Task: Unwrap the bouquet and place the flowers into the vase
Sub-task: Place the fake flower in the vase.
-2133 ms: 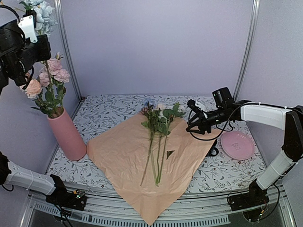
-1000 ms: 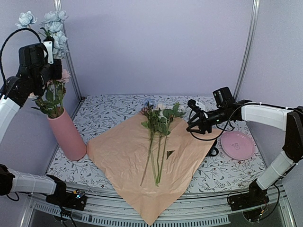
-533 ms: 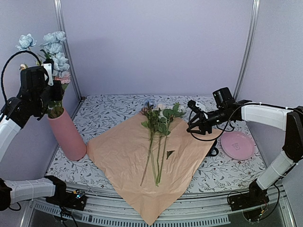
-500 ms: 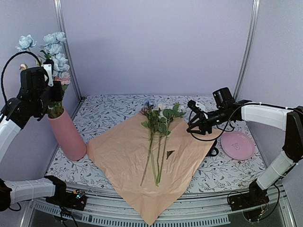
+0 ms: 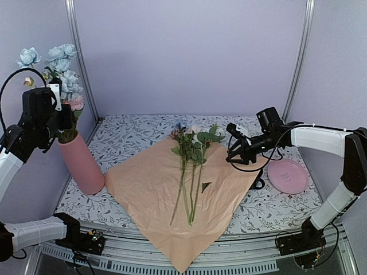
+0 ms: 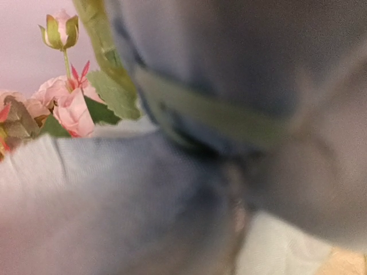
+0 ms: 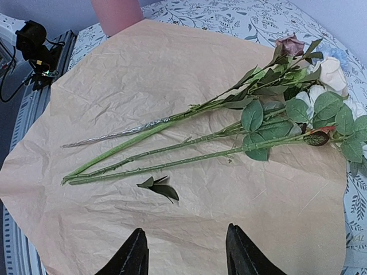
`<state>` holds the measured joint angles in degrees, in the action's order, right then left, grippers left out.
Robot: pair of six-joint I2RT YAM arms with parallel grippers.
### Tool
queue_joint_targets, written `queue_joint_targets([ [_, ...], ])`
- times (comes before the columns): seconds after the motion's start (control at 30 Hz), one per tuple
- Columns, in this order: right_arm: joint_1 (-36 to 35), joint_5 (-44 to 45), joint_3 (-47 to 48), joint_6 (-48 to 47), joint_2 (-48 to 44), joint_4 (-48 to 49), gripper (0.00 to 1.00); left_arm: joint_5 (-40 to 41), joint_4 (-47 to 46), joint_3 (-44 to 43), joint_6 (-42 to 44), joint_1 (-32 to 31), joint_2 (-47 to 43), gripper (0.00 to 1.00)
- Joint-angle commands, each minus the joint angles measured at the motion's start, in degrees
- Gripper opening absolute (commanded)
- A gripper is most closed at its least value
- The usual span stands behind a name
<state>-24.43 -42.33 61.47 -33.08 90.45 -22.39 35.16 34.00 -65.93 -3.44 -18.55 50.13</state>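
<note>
Left gripper (image 5: 62, 117), clamped on blue flowers (image 5: 63, 74), hangs just above the vase (image 5: 83, 163) at left, stems vertical; right gripper (image 5: 230, 142), jaws apart and empty, is nearer the loose stems (image 7: 172, 150) lying near-to-far on the paper (image 5: 149, 189).

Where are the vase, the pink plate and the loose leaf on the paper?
vase (image 5: 83, 163), top view, middle of its pink wall.
pink plate (image 5: 288, 175), top view, its bare centre.
loose leaf (image 7: 163, 191), right wrist view, the darker leaf blade.
</note>
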Motion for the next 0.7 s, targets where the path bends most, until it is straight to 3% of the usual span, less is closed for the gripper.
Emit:
queue_joint_targets([
  [0.0, -0.19, -1.25, 0.62, -0.48, 1.38, -0.99, 0.48, 1.92, 1.59, 2.39, 0.04, 0.76, -2.28, 0.0],
  [0.27, -0.18, -1.34, 0.67, -0.51, 1.48, -1.23, 0.48, 1.28, 3.01, 4.32, -1.83, 0.87, -2.66, 0.0],
  [0.3, -0.22, -1.35, 0.7, -0.54, 1.56, -1.29, 0.49, 1.24, 3.24, 4.2, -2.24, 0.88, -2.67, 0.03],
  [0.47, -0.19, -1.57, 0.91, -0.66, 1.72, -1.58, 0.48, 1.96, 4.06, 1.08, -3.85, 0.81, -2.51, 0.4],
  [0.67, -0.19, -1.54, 1.09, -0.97, 1.74, -1.95, 0.48, 1.81, 3.78, -1.66, -3.85, 0.85, -0.88, 0.48],
])
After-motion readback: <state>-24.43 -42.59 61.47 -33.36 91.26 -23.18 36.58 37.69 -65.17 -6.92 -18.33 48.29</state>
